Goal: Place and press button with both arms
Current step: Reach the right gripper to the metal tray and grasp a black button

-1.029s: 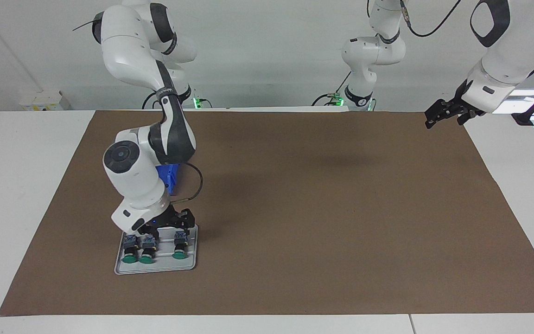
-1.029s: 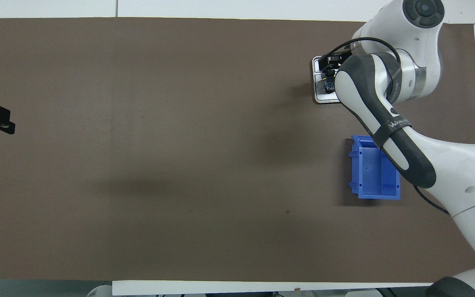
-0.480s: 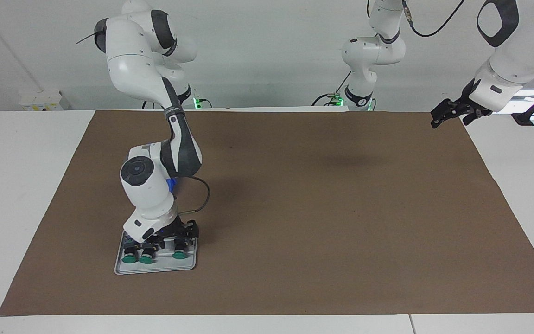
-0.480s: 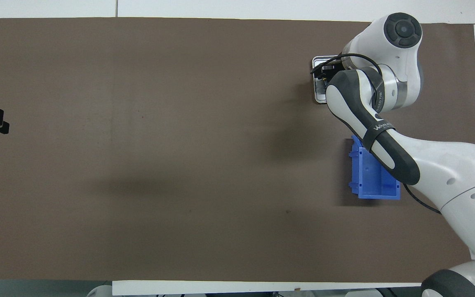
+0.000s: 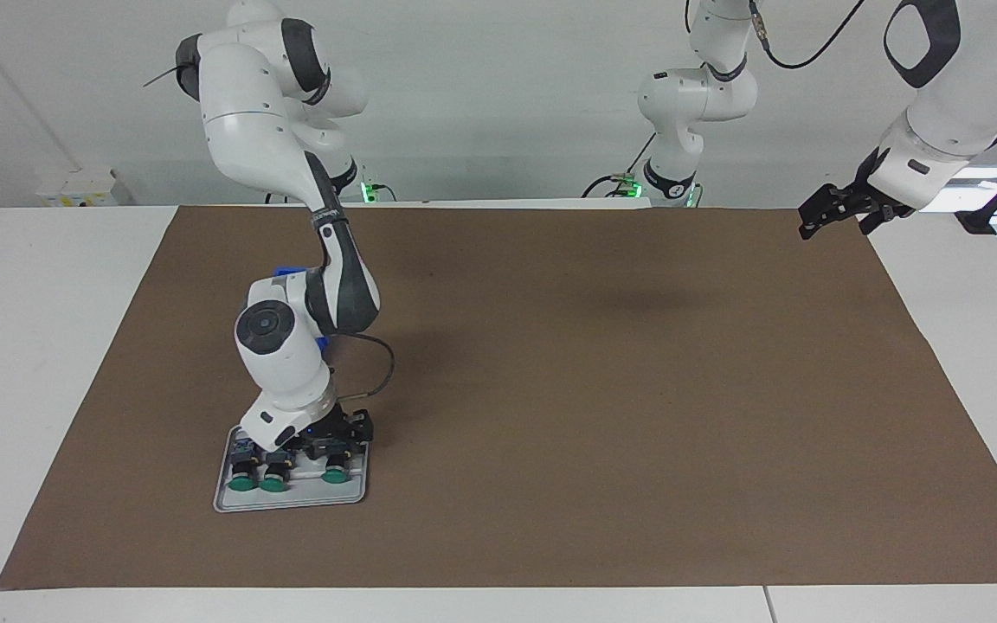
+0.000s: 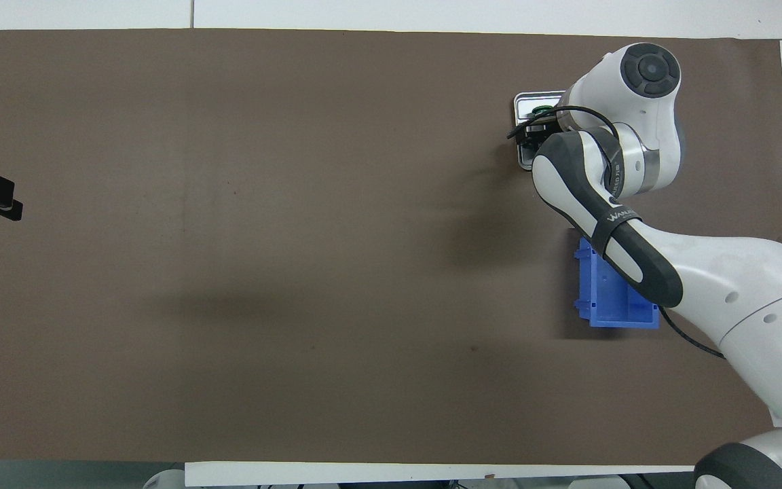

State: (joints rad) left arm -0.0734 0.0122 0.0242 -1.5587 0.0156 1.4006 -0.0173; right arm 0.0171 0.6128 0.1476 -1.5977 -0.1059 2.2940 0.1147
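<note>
Sank lower onto tray (image 5: 230,497), right tool (image 5: 328,441) around button (image 5: 335,472) at tray's 3 o'clock, grip unreadable, to lift it; left tool (image 5: 836,212) open, waiting.

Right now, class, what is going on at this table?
The right arm has its hand down in the grey tray at its end of the table, at one of the three green-capped buttons lying there; whether it grips one is not visible. A blue bin sits nearer the robots than the tray. The left arm waits, its hand open above the brown mat's corner.
</note>
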